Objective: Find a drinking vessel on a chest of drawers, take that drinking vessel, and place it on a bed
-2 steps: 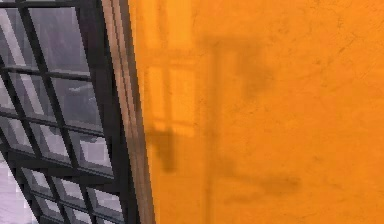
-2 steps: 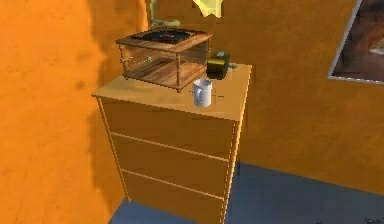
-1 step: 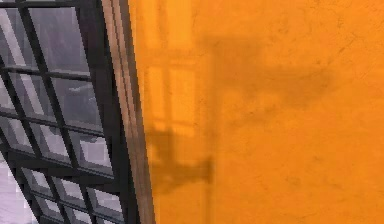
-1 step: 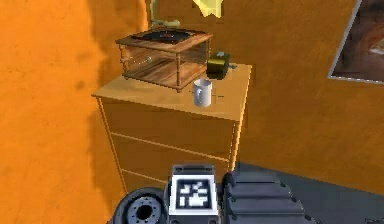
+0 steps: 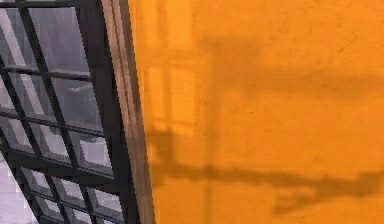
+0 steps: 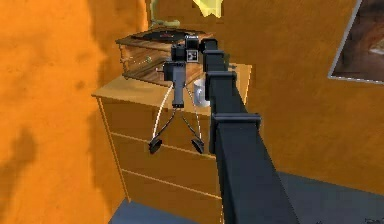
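Gripper [image 6: 176, 146]: by chest of drawers [image 6: 140, 160]; whether holding anything, can't tell.
Pale blob [image 6: 200, 96]: poss. vessel, near arm [image 6: 235, 140].
Risk: arm sweep could knock it off.

Fwd view: window [image 5: 60, 120] at left, wall [image 5: 280, 100] at right, the 2 meeting at the frame's edge.

Arm side view: chest of drawers [image 6: 135, 150] stands in a corner, side wall [image 6: 50, 100] to its left, back wall [image 6: 300, 110] behind. On top, box-like item [image 6: 148, 50] at rear left. Small object [image 6: 201, 95], can't ID, sits right of it, nr the arm [image 6: 240, 150]. Arm rises from bottom edge across chest's right part. Jaws show against the upper drawer fronts; contact can't be told. Framed picture [image 6: 360, 45] on back wall, upper right. Floor [image 6: 330, 200] at lower right.
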Controlling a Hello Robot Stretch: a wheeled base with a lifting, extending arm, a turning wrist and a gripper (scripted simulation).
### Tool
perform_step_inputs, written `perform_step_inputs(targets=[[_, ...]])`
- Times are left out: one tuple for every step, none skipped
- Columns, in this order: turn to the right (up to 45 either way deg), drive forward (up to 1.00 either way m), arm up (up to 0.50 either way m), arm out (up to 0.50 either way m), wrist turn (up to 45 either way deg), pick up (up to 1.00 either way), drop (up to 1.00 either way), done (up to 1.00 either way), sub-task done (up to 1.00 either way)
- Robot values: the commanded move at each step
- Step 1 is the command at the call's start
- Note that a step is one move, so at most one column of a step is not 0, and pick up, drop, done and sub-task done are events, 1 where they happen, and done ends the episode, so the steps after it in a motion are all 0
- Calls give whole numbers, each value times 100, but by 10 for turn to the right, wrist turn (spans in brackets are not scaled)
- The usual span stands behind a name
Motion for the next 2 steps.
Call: perform_step_inputs(targets=[[0,0,0,0,450,0,0,0,0],[0,0,0,0,450,0,0,0,0]])
